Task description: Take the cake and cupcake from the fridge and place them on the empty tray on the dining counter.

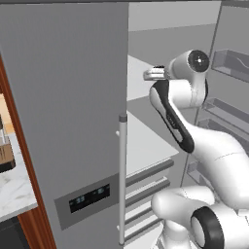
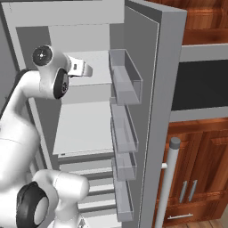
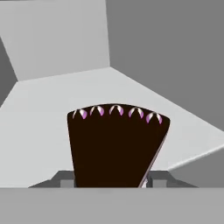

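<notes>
Arm reaching into open fridge (image 2: 151,89); cake (image 3: 116,146) between gripper fingers; grip state unclear.

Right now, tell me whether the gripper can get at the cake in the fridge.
Yes: in the hand view the cake is already between the gripper fingers, though the grip state is unclear. The fridge door stands open.
</notes>
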You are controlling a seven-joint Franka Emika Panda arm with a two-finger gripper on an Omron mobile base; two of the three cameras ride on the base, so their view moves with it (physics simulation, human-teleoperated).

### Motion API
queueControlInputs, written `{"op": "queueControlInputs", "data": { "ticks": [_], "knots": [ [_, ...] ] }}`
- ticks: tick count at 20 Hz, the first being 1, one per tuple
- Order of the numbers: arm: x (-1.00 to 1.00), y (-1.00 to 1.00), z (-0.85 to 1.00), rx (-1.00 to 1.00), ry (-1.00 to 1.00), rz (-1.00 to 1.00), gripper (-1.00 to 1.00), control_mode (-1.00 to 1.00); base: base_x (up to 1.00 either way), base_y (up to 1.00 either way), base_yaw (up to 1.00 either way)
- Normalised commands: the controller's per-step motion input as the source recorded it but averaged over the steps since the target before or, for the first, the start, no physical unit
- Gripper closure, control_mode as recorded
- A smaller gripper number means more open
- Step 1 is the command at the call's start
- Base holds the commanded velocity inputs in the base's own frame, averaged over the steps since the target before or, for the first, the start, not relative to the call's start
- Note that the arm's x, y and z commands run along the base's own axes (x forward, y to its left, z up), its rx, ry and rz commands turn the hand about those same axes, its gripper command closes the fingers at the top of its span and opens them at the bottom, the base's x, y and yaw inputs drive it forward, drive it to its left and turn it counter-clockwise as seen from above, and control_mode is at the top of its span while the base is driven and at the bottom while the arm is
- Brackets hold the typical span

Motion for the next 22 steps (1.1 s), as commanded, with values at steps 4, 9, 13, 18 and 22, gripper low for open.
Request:
{"op": "queueControlInputs", "data": {
  "ticks": [4,9,13,18,22],
  "knots": [
    [-1.0,0.0,0.18,0.0,-0.01,0.04,1.0,-1.0,0.0,0.0,0.0],
    [-1.0,0.0,0.16,-0.02,0.0,0.05,1.0,-1.0,0.0,0.0,0.0],
    [-1.0,0.01,0.35,-0.07,0.0,0.0,1.0,-1.0,0.0,0.0,0.0],
    [-1.0,0.0,0.25,0.0,0.02,0.0,1.0,-1.0,0.0,0.0,0.0],
    [-1.0,0.06,0.06,-0.01,0.08,0.02,1.0,-1.0,0.0,0.0,0.0]
  ]
}}
